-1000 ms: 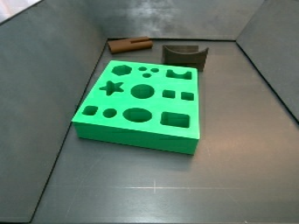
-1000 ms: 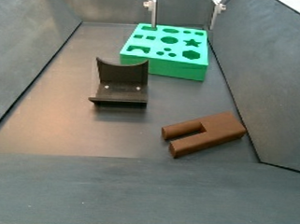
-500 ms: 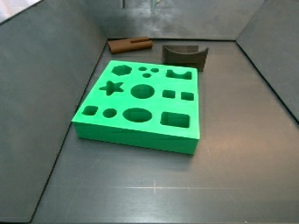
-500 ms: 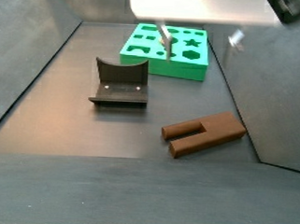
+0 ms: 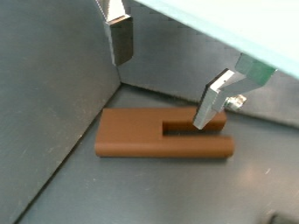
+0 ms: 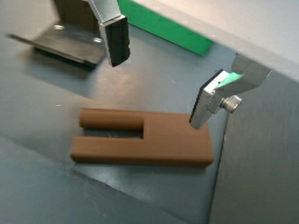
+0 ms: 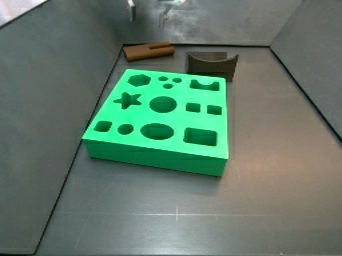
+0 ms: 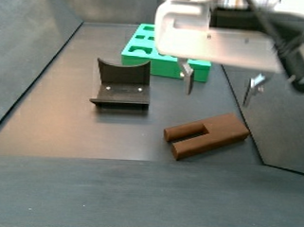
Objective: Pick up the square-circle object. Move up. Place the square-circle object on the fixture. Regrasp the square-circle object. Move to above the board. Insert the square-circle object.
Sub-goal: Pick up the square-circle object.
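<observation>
Square-circle object: brown, lying flat on the floor near the side wall, apart from the fixture and board. Gripper: above the object, fingers spread wide, grasping nothing.

The square-circle object is plain brown. The board is bright green. The fixture is dark grey-black. The gripper, above the brown piece, has silver fingers with dark pads. The counter is dull grey.
</observation>
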Controlling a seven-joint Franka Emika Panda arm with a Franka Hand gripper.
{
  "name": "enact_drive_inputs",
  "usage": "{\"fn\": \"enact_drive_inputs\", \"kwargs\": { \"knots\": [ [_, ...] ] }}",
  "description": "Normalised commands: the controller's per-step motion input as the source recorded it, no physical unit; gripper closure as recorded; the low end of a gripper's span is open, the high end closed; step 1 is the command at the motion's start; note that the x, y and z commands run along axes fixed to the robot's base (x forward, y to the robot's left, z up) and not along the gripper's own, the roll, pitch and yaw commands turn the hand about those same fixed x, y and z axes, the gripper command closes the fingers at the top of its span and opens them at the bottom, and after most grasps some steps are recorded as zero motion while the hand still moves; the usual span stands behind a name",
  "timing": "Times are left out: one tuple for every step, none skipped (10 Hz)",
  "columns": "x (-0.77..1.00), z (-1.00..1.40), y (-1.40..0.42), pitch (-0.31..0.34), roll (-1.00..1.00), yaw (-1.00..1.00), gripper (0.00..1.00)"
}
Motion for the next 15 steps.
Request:
{"fn": "enact_drive_inputs", "kwargs": {
  "knots": [
    [0.00,-0.49,0.00,-0.139,-0.19,-0.87,0.00],
    [0.00,-0.40,0.00,-0.210,-0.19,-0.87,0.00],
    [0.00,-0.39,0.00,-0.220,-0.20,-0.87,0.00],
    [0.00,-0.36,0.00,-0.239,-0.23,-0.84,0.00],
    [0.00,-0.31,0.00,-0.253,-0.27,-0.81,0.00],
    [0.00,-0.27,0.00,-0.260,-0.30,-0.78,0.00],
    [0.03,-0.21,0.00,-0.279,-0.35,-0.73,0.00],
    [0.06,-0.13,0.00,-0.296,-0.41,-0.68,0.00],
    [0.18,-0.14,0.02,-0.269,-0.46,-0.61,0.00],
    [0.18,-0.24,0.15,-0.216,-0.40,-0.53,0.00],
    [0.11,-0.45,0.35,-0.149,-0.29,-0.41,0.00],
    [0.02,-0.58,0.45,-0.116,-0.24,-0.35,0.00],
    [0.00,-0.43,0.33,-0.154,-0.32,-0.34,0.00],
    [0.00,-0.38,0.07,-0.187,-0.36,-0.23,0.00],
    [-0.02,-0.43,-0.04,-0.163,-0.27,-0.12,0.00]
  ]
}}
